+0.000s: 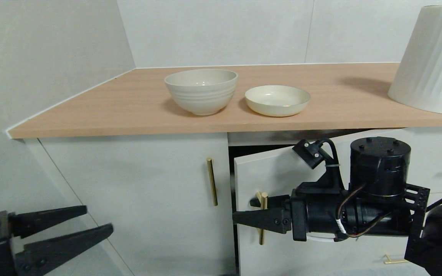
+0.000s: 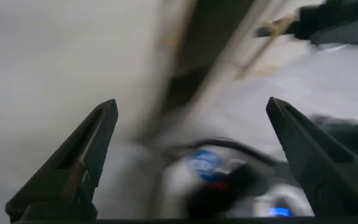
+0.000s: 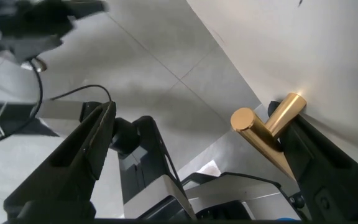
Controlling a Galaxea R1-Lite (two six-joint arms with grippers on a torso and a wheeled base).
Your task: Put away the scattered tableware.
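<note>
Notes deep bowl (image 1: 201, 91) and shallow dish (image 1: 277, 100) side by side on wooden countertop (image 1: 90, 115), just apart, both untouched. Finds cabinet door (image 1: 274, 168) below ajar, right gripper (image 1: 246, 210) at its brass handle (image 1: 261, 235), fingers spread, one seemingly resting against the bar; contact hard to confirm. Records left gripper (image 1: 97, 218) low, off to the left of the closed door (image 1: 129, 191), likewise spread, holding nothing. Judges step in hand as opening the cabinet. Recommends closing squarely on the bar, or hooking behind it, then drawing along the hinge arc, not straight out. Advises keeping wrist clear of countertop edge and swinging fully open before fetching either bowl.
</note>
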